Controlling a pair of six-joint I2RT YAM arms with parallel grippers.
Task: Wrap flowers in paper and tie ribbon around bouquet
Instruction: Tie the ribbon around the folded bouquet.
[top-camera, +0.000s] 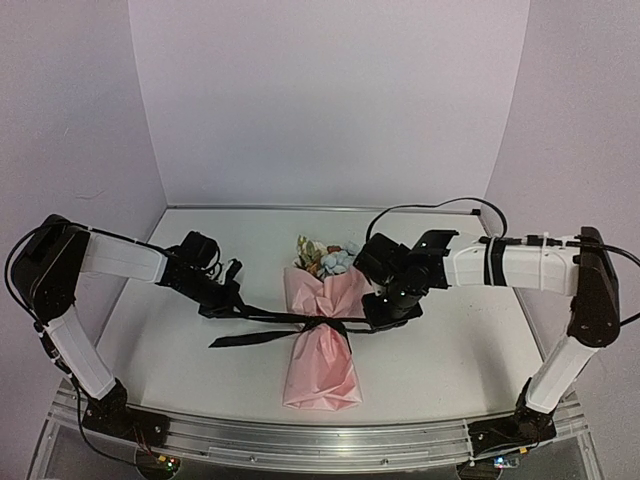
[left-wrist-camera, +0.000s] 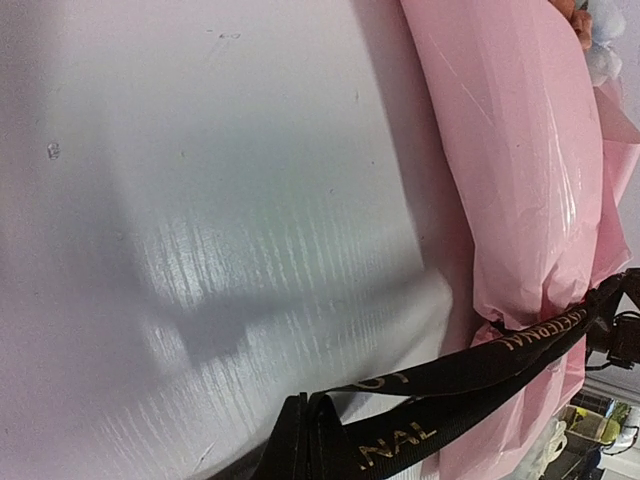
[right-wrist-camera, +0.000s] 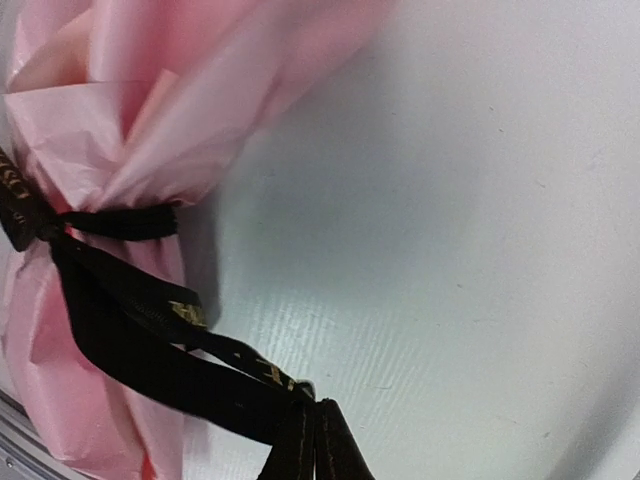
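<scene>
Knot-tightening: left gripper and right gripper, each clamped seemingly on a ribbon end, should next pull toward the table's side edges, cinching the bouquet.

Glossy pale pink all over the paper, black with small gold lettering along the ribbon, pale blue, cream and orange-brown up in the flowers, and plain white across the table beneath.
</scene>
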